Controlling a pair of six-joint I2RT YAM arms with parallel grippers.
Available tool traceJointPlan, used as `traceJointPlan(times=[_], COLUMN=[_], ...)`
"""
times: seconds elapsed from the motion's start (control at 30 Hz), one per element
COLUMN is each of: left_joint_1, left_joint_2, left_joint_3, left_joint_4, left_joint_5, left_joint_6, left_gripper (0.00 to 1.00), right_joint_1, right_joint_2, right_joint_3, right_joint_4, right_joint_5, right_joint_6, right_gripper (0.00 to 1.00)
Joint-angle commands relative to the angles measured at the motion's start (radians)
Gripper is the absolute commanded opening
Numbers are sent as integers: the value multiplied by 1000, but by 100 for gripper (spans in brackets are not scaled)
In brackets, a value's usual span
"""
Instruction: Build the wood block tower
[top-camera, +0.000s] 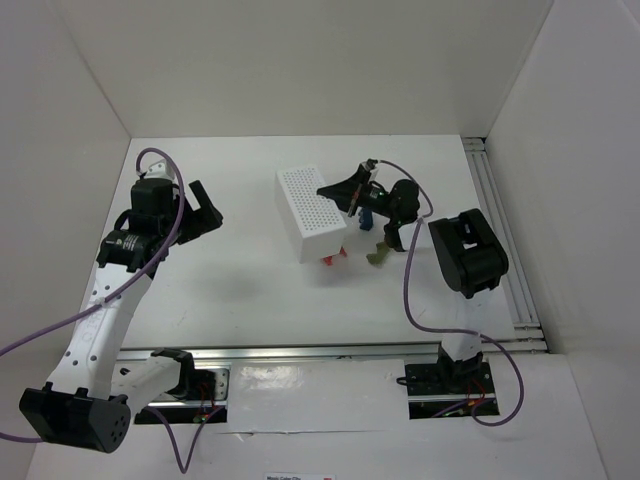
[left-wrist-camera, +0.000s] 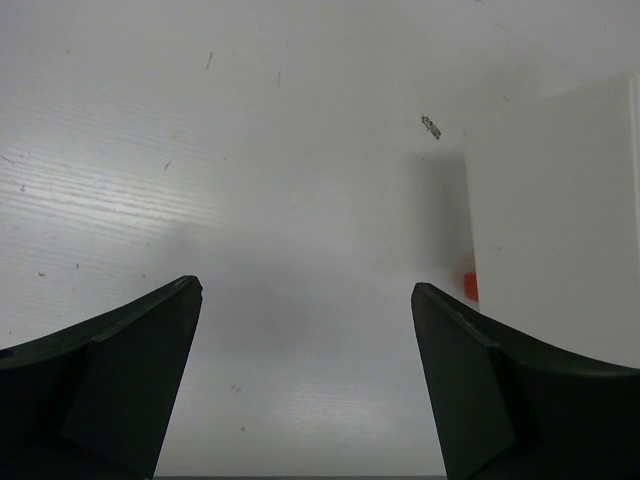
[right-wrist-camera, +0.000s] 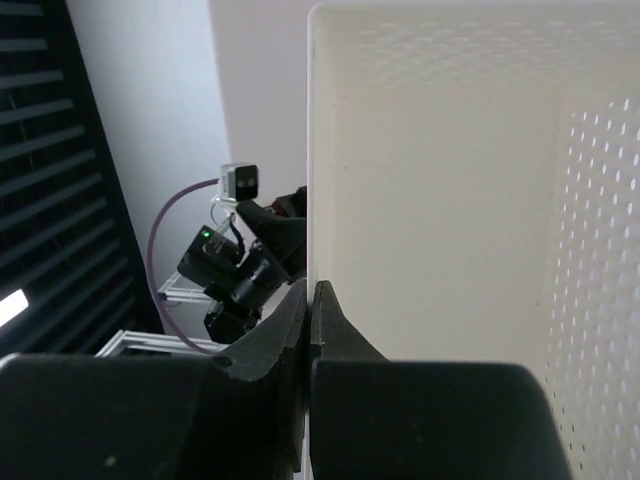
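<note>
Small painted wood blocks: by the look of them light, stiff and hard, smooth enough to slip or topple at a nudge. Best taken squarely across two flat opposite sides, never by a notch.

Loose on the surface (top-camera: 240, 290), right of the tipped white bin (top-camera: 305, 210): blue block (top-camera: 366, 218) just beside the bin's open side, green block (top-camera: 377, 255) nearer the arm bases, red block (top-camera: 335, 258) at the bin's near corner, touching it or nearly so. Not yet stacked.

Right pincer (right-wrist-camera: 311, 298) pinched tight on the bin's thin rim, holding no block. Blue block close by its wrist, green and red a little further toward the bases.

Left pincer (left-wrist-camera: 306, 292) spread fully wide, holding nothing, on the bin's other side and well apart from every block. Only a sliver of red showing past the bin's corner in its wrist view.

Probably wise to let go of the bin before reaching for any block.
</note>
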Motion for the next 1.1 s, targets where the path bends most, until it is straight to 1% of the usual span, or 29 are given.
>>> traceJointPlan(times=[0.0,0.2,0.33,0.43,0.47,0.5,0.53,0.57,0.6,0.63,0.67,0.7,0.73,0.87,0.9,1.0,1.03,1.07], left_joint_1=[6,6,6,6,6,6,6,6,6,6,6,6,6,6,6,6,6,6], left_joint_2=[-14,-3,-3,-3,-3,-3,-3,-3,-15,-15,-30,-40,-58,-92,-101,-101,-110,-110], left_joint_3=[2,2,2,2,2,2,2,2,2,2,2,-7,-7,-18,-18,-28,-28,-38], left_joint_4=[30,30,30,30,30,30,30,21,8,-2,-2,-16,-27,-45,-55,-55,-55,-42], left_joint_5=[10,10,10,10,10,10,10,10,10,1,1,-8,-8,-28,-40,-67,-76,-76], left_joint_6=[-21,-21,-21,-21,-21,-12,-12,0,12,12,22,22,22,32,43,29,29,29], left_gripper=[99,99,99,99,99,99,99,99,99,99,99,99,99,99,99,99,99,99], right_joint_1=[18,36,56,90,110,124,141,197,232,265,283,299,308,346,355,345,331,317], right_joint_2=[10,32,32,-20,-75,-107,-137,-155,-155,-137,-99,-83,-60,-40,-19,15,55,79], right_joint_3=[49,87,151,222,242,322,394,485,650,712,755,786,823,843,843,868,890,953], right_joint_4=[608,608,545,200,42,-452,-766,-1040,-1387,-1486,-1545,-1579,-1622,-1642,-1642,-1630,-1639,-1673], right_joint_5=[-20,-49,-117,-169,-178,-163,-110,123,268,399,543,594,716,1005,1129,1262,1318,1334], right_joint_6=[14,14,-26,-259,-370,-707,-920,-1110,-1343,-1397,-1423,-1440,-1463,-1542,-1557,-1609,-1620,-1646], right_gripper=[0,0,0,0,0,0,0,0,0,0,0,0,0,0,0,0,0,0])
